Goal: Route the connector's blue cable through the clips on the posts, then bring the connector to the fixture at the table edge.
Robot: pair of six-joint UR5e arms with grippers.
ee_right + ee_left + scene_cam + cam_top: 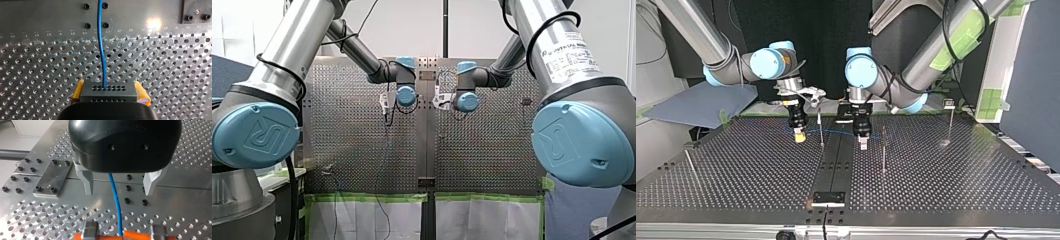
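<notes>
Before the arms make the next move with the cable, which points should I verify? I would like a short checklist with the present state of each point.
1. Connector held by right gripper: ok, it sits between the yellow pads.
2. Cable attached to connector: ok, it leaves the connector's face and runs ahead.
3. Cable lined up in left gripper: ok, but this gripper is open and not clamping.
4. Cable seated in the clip of the post: cannot tell, the clip is too small to see.
5. Fixture clear of both arms: ok.
</notes>
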